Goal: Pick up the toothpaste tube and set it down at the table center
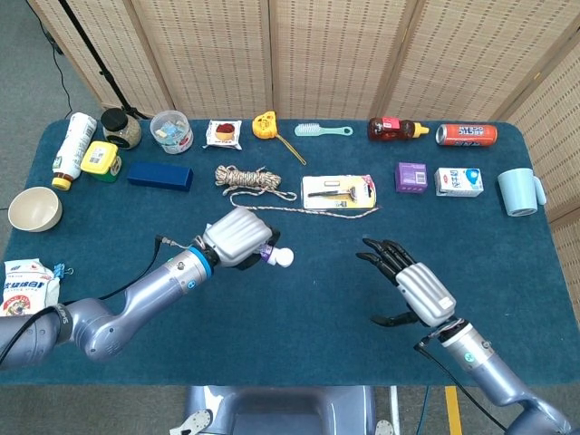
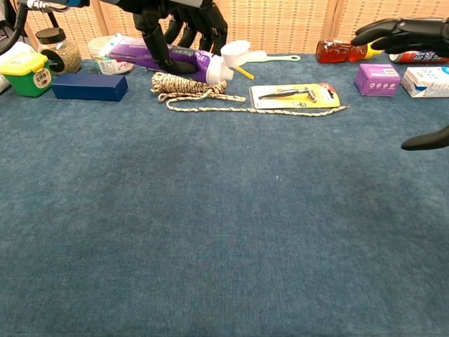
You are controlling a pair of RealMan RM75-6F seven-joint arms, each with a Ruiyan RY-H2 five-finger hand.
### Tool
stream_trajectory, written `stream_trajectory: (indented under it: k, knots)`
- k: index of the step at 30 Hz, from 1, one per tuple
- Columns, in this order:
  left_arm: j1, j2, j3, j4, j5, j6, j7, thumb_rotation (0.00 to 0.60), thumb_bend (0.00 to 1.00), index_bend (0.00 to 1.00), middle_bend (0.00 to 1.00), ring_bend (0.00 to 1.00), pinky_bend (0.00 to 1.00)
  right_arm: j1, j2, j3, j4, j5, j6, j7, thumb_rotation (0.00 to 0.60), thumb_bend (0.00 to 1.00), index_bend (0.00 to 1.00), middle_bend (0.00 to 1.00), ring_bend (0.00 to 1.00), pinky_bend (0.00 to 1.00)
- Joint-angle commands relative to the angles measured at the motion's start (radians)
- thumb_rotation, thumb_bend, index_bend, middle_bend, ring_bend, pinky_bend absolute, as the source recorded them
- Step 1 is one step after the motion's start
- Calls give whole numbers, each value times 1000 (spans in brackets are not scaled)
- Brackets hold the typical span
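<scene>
Spreading its fingers, the right robot hand [image 1: 410, 288] holds nothing. Beyond it, the left robot hand [image 1: 237, 239] grips the purple, white-capped toothpaste tube [image 2: 175, 60] horizontally above the blue bench [image 1: 317, 299], likely for flat placement, nearer than the coiled beige rope [image 1: 246, 178].

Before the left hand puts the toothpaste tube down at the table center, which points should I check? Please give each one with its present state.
1. Left hand grips the toothpaste tube: ok.
2. Tube lifted off the table: ok in the chest view.
3. Tube over the center: not ok, it is left of the middle.
4. Center cloth bare for the drop: ok.
5. Right hand holds nothing, fingers apart: ok.
6. Right hand apart from the drop spot: cannot tell, it hangs near the middle.
</scene>
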Motion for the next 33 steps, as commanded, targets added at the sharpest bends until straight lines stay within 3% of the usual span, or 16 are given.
stream_trajectory:
  k: [1,33]
  knots:
    - [-33,-5,18,-3,-36,8,27,600,1000,624,516,577,628,17,-12,1,2,1,-8,5,600,0,106,0,0,0]
    - [-210,-69,99,22,-236,59,94,600,1000,619,517,577,628,126,-66,-9,-10,37,-72,-16,600,0,121,0,0,0]
